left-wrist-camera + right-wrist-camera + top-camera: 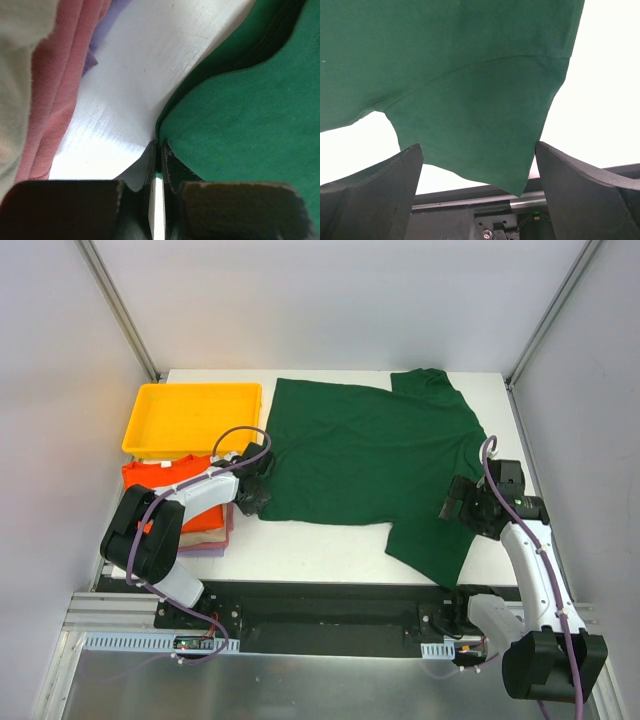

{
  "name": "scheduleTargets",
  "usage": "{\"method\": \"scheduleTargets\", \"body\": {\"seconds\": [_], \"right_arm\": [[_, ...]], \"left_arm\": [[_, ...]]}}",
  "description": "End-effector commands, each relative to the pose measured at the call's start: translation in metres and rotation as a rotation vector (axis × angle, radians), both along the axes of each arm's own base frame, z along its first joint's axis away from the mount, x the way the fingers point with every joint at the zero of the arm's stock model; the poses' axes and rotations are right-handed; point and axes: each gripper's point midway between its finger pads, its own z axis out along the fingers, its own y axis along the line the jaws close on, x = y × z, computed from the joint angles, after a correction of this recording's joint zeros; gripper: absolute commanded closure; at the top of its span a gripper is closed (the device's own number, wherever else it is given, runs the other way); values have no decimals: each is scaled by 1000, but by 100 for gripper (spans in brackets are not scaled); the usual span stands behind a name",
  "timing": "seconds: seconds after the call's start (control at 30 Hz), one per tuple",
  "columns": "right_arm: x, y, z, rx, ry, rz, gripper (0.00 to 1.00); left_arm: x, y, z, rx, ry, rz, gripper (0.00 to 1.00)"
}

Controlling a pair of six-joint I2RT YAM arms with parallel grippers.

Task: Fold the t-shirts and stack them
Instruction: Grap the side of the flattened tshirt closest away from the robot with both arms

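Left jaws clench the near hem corner of the dark green t-shirt (370,455), lying lengthwise across the table (330,545); right jaws gape, empty, over its near sleeve (435,550).

A yellow tray (190,418) sits at the far left corner of the white table (320,540). A black rail (330,602) runs along its near edge. Pale walls (330,300) stand around.

The dark green t-shirt (370,455) is soft matt knit cloth with stitched hems. At nine o'clock from it, folded shirts (205,520) in orange, beige and lilac are matt cloth too. At ten o'clock, the yellow tray (190,420) is smooth glossy plastic. The white table (320,545) is smooth, faintly sheened.
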Motion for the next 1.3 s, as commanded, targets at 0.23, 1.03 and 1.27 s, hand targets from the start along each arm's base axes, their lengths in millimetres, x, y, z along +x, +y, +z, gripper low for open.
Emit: {"method": "scheduleTargets", "body": {"seconds": [0.23, 1.03, 1.27], "right_arm": [[-66, 30, -35, -83, 248, -8, 3], [-72, 35, -94, -23, 232, -272, 35], [-60, 39, -98, -11, 223, -224, 70]], "left_arm": [[-13, 6, -6, 22, 16, -32, 100], [-16, 1, 0, -24, 0, -28, 100], [-17, 2, 2, -27, -11, -22, 100]]}}
